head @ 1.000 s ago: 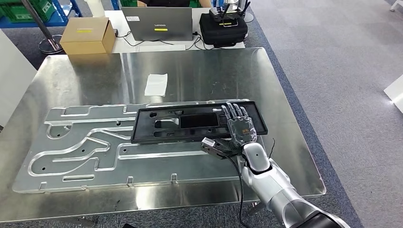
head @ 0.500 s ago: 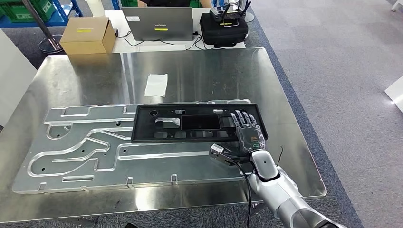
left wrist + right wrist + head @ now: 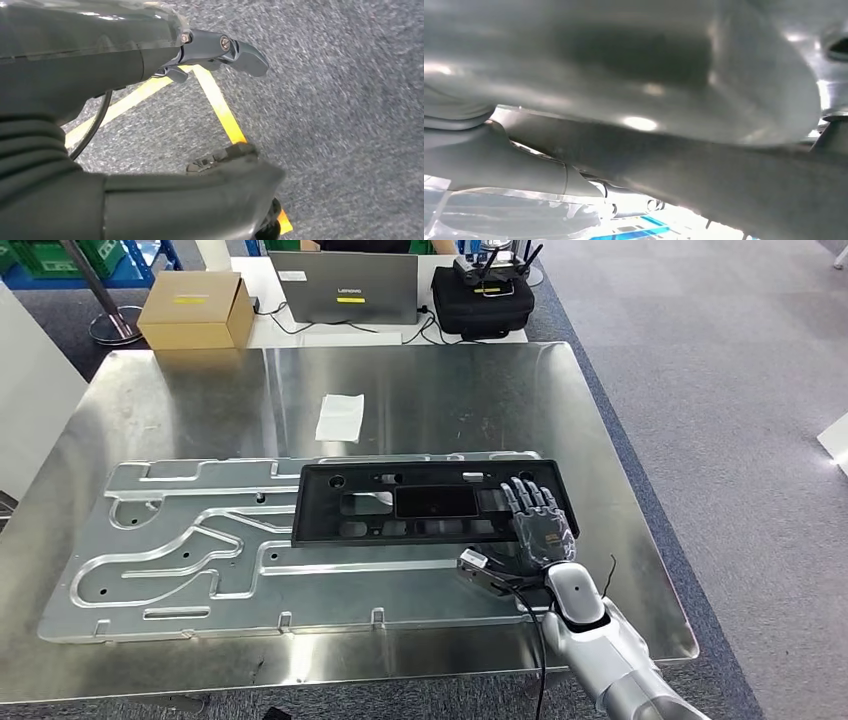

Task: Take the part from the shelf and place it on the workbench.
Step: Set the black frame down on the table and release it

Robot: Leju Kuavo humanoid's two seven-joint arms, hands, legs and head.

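Here the black part [image 3: 425, 503], a long flat frame with cut-outs, lies on the bench [image 3: 450, 400], resting across the upper right portion of a large machined metal plate [image 3: 180, 550] with curved grooves. The right hand [image 3: 537, 523] lies on the part's right end, fingers stretched forward over its top face; whether the thumb is tucked beneath the edge cannot be made out, so I cannot tell if it grips the part or merely rests on it. A dark cable runs down along the silver forearm. A folded white paper [image 3: 340, 417] sits on the bare bench behind the part, well apart from it. Beyond the bench's far edge stand a cardboard box [image 3: 195, 310], a grey laptop [image 3: 345, 287] and a black case [image 3: 482, 302]. The left hand [image 3: 210, 50] hangs over grey carpet crossed by yellow tape lines [image 3: 220, 110], its fingers apart and holding nothing.
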